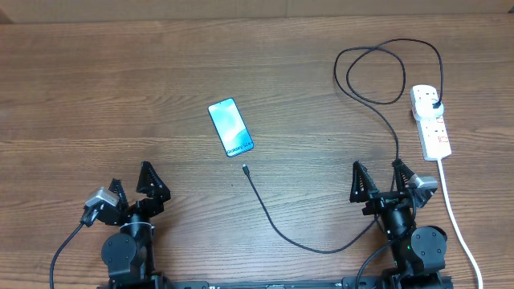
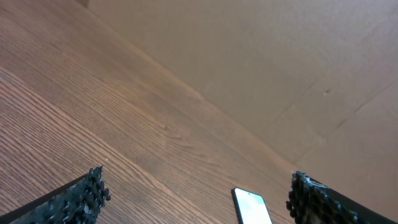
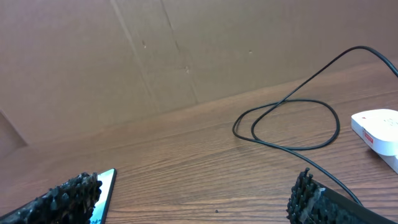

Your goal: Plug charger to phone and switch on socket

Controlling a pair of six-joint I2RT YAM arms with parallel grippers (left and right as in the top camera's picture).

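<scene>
Both pincers are spread wide and hold nothing. The left pincer (image 1: 132,183) sits left of the phone (image 1: 230,127) and the right pincer (image 1: 378,172) sits right of it. The left wrist view shows only the phone's end. The right wrist view adds the loop of the charger (image 3: 292,124) and a corner of the socket (image 3: 376,127). Only the overhead view shows the charger's small tip on the worktop (image 1: 120,80), just short of the phone, and its black plug sitting in the socket far to the phone's right.
</scene>
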